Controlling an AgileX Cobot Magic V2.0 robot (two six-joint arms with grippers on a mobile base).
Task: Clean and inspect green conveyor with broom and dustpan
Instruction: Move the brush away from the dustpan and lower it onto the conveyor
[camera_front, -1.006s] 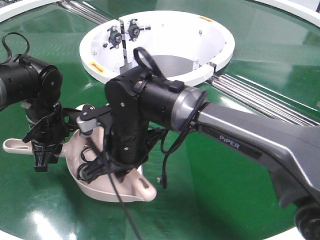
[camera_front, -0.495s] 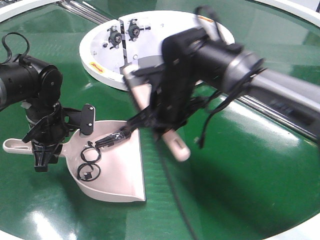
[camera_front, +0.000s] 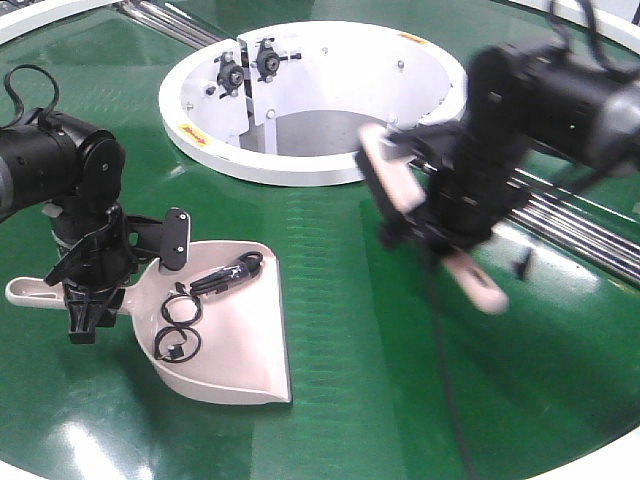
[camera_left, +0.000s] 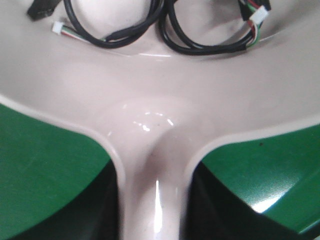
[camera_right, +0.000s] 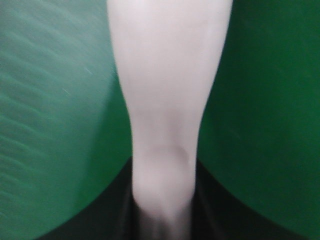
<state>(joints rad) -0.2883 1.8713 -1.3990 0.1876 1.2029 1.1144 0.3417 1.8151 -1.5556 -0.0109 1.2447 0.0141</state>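
Found left gripper (camera_front: 85, 300) clenched on dustpan (camera_front: 235, 350) handle, in front and left of white ring (camera_front: 300, 165), black cables (camera_front: 180, 325) lying inside. Noted right gripper (camera_front: 440, 225) grasping broom (camera_front: 395, 185), blurred, above green conveyor (camera_front: 380, 380) just right of ring. Judged risks: clipping ring rim through fast swing; spilling cables through tilting of pan.

Note that the right gripper (camera_front: 437, 228) has carried the broom (camera_front: 392, 183) away from the dustpan (camera_front: 240, 350). One second ago the broom's end lay in the dustpan's mouth. Half a second ago it hung just past the mouth's far edge. Now it is tilted and blurred, well apart to the right, near the metal rollers (camera_front: 575, 228). You now see the black cable loops (camera_front: 180, 325) in the dustpan uncovered.
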